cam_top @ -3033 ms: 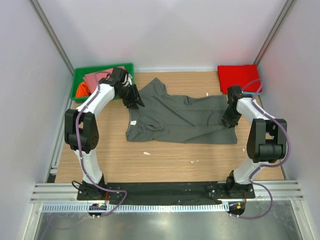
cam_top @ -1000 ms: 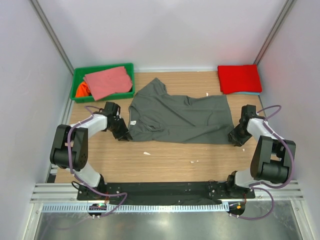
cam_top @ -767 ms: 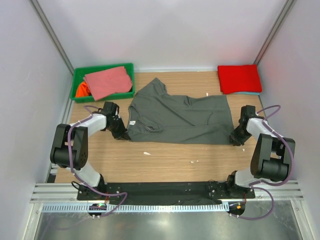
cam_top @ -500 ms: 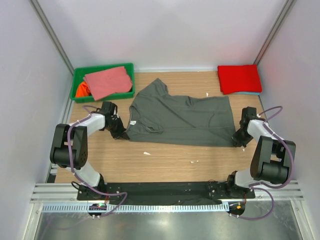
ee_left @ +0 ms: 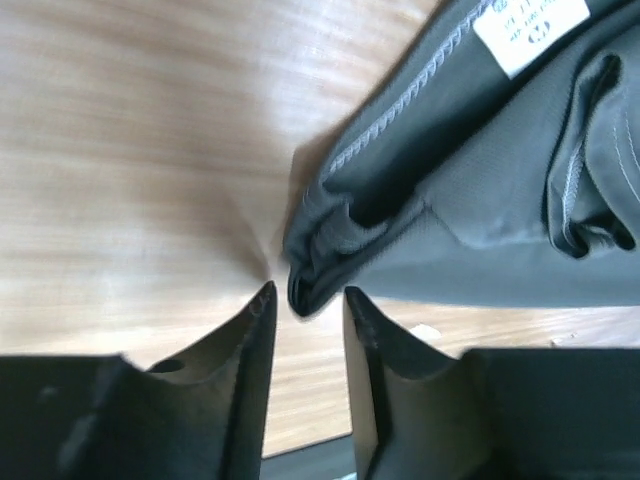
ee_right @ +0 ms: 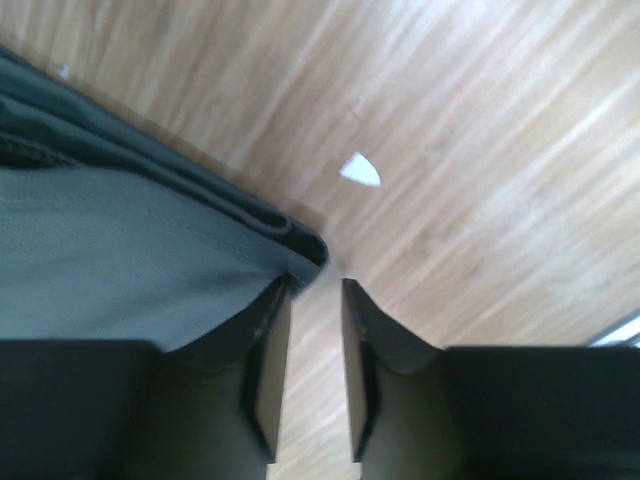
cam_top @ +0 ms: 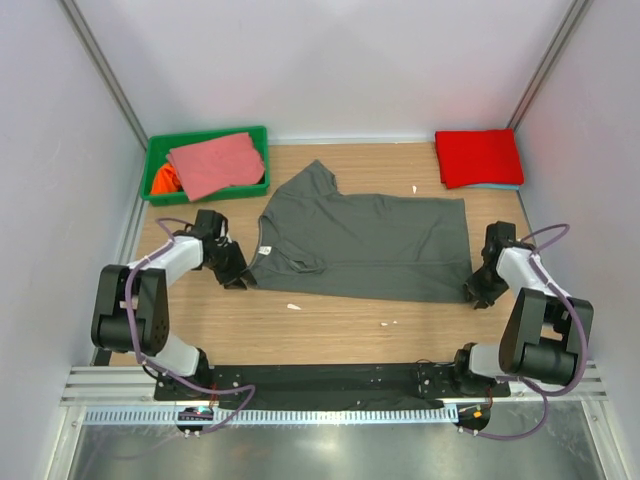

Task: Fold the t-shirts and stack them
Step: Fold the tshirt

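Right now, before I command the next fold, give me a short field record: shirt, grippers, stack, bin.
grey shirt: partly folded on the table, neck label toward the left
left gripper: open, tips at the shirt's near left corner, holding nothing
right gripper: open, tips at the shirt's near right corner, holding nothing
stack: folded red shirt on a blue shirt, far right corner
bin: far left; pink shirt on top, orange shirt showing at its left edge
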`<state>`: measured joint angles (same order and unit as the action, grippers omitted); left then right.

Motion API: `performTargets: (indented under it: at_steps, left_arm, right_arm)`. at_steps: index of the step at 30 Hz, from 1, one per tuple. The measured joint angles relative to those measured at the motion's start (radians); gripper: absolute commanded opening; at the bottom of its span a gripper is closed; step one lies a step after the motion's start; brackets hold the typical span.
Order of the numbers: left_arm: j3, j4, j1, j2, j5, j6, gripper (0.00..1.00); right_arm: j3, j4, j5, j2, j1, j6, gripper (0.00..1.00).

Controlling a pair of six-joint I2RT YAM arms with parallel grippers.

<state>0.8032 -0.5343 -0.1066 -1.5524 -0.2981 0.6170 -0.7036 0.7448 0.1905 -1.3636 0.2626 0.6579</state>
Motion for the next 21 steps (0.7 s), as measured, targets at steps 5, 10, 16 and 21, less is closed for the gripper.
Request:
performTargets:
  at_steps: [5, 10, 16, 21]
  left_arm:
    - [-0.001, -0.066, 0.004, 0.112, 0.003, -0.01, 0.41]
    - [0.051, -0.11, -0.015, 0.239, -0.019, -0.032, 0.43]
    - [0.161, -0.075, -0.127, 0.153, -0.079, -0.045, 0.33]
    - [0.166, -0.055, -0.163, 0.079, -0.108, -0.041, 0.33]
  right_arm:
    - [-0.061, 0.086, -0.003, 0.052, -0.011, -0.032, 0.38]
    - [-0.159, 0.052, -0.019, 0.054, -0.048, -0.073, 0.5]
    - [-0.18, -0.051, -0.074, -0.047, -0.06, -0.094, 0.37]
    - [-0.18, -0.103, -0.1, -0.106, -0.06, -0.088, 0.33]
